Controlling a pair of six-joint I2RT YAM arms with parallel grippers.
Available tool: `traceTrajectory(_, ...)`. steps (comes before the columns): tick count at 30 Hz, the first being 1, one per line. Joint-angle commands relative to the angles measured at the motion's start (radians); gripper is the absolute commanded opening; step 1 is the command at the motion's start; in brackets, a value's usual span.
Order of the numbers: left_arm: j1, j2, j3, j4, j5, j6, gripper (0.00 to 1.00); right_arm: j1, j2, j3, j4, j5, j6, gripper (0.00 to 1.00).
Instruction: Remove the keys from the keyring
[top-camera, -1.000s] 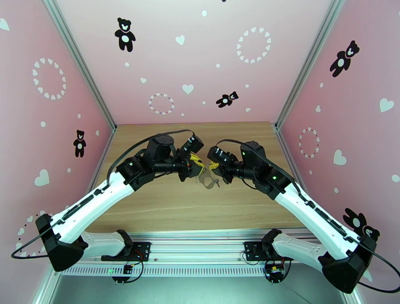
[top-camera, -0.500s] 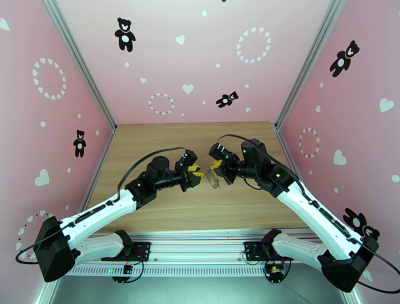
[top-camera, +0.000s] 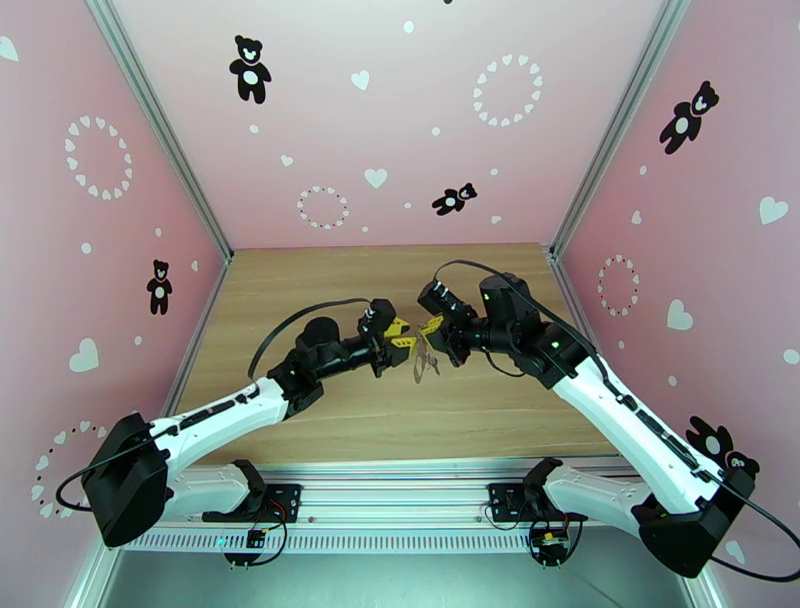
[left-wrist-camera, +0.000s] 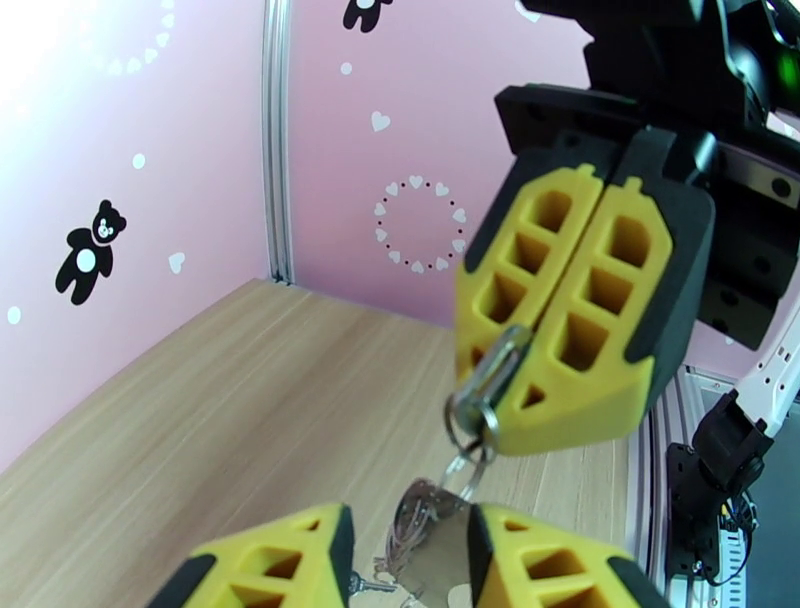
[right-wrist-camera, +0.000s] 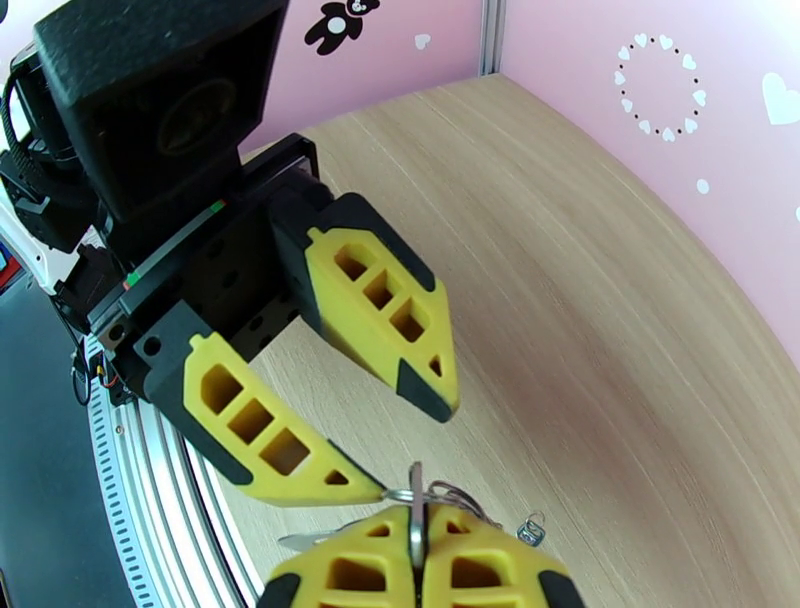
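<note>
keyring (left-wrist-camera: 488, 378) pinched in closed right fingers (left-wrist-camera: 575, 400), left fingers (right-wrist-camera: 395, 308) parted beside it.

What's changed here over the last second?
The left arm dropped lower and flatter; the left tool pulled back toward the near edge, then returned, open, beside the keyring. The right tool barely moved, still shut on the keyring hanging from it.
</note>
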Motion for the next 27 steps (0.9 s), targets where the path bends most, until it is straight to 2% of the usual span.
traceTrajectory(1,-0.007,0.02,0.001,0.044,0.01,-0.007,0.36,-0.002,0.005,0.04,-0.009,-0.019,-0.001,0.01)
traceTrajectory(6,-0.004,0.028,-0.007,0.044,0.005,-0.004,0.36,-0.002,0.002,0.04,-0.013,-0.025,-0.016,0.01)
traceTrajectory(14,0.012,0.041,0.034,-0.006,0.122,-0.028,0.37,-0.011,-0.008,0.032,-0.006,-0.061,-0.054,0.01)
traceTrajectory(21,0.013,0.057,0.025,0.056,0.138,-0.038,0.29,-0.041,-0.013,0.024,0.005,-0.115,-0.076,0.01)
traceTrajectory(27,0.012,0.074,0.025,0.102,0.128,-0.03,0.26,-0.052,-0.022,0.005,0.023,-0.13,-0.078,0.01)
